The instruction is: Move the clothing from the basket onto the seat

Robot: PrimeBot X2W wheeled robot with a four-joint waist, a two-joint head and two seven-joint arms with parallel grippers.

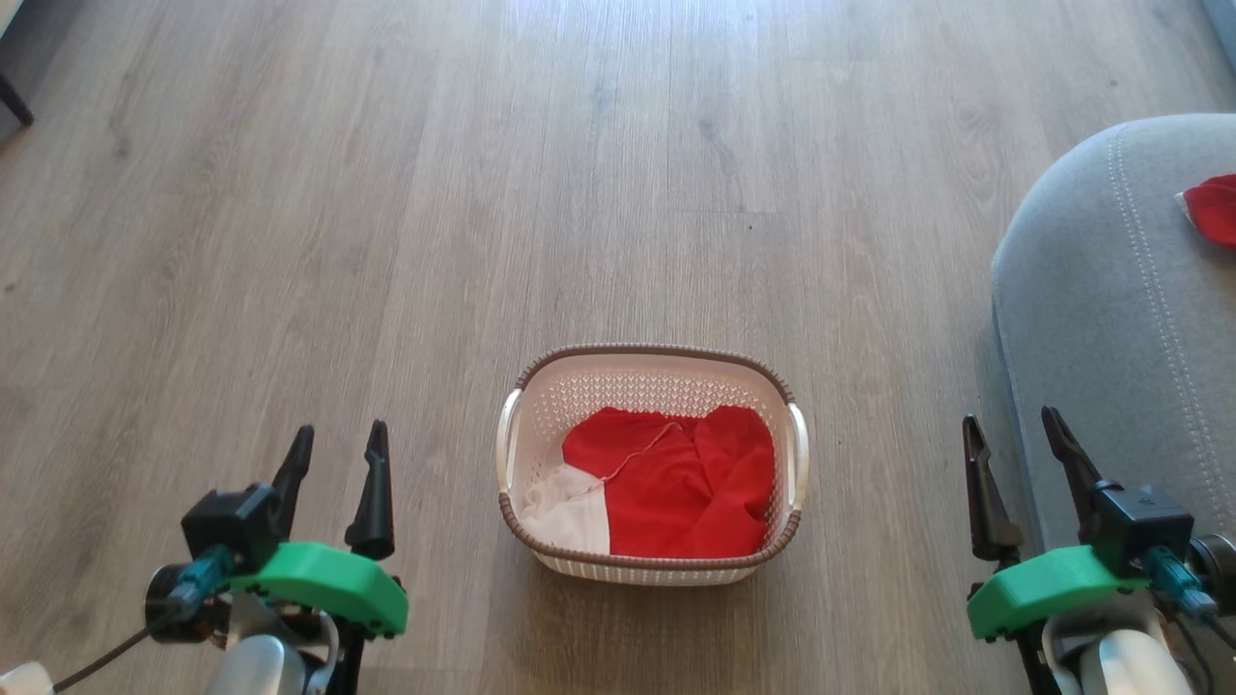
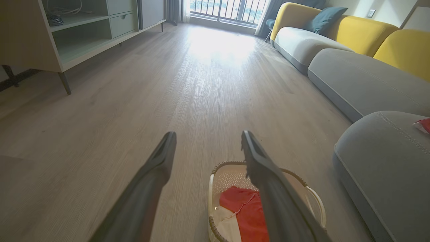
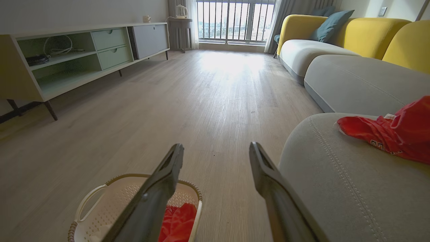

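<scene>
Left fingers (image 1: 373, 492) are spread wide and empty, low at the near left. The right fingers (image 1: 983, 492) are just as wide and empty too, near right, close beside the seat (image 1: 1091, 309). Between them on the wooden floor (image 1: 290, 241) sits the basket (image 1: 657, 349), with red clothing (image 1: 676, 483) bunched across its middle and right side and a white piece (image 1: 570, 512) tucked in the near-left corner. On the seat, far right, one red garment (image 1: 1212, 208) lies well apart from the basket.
</scene>
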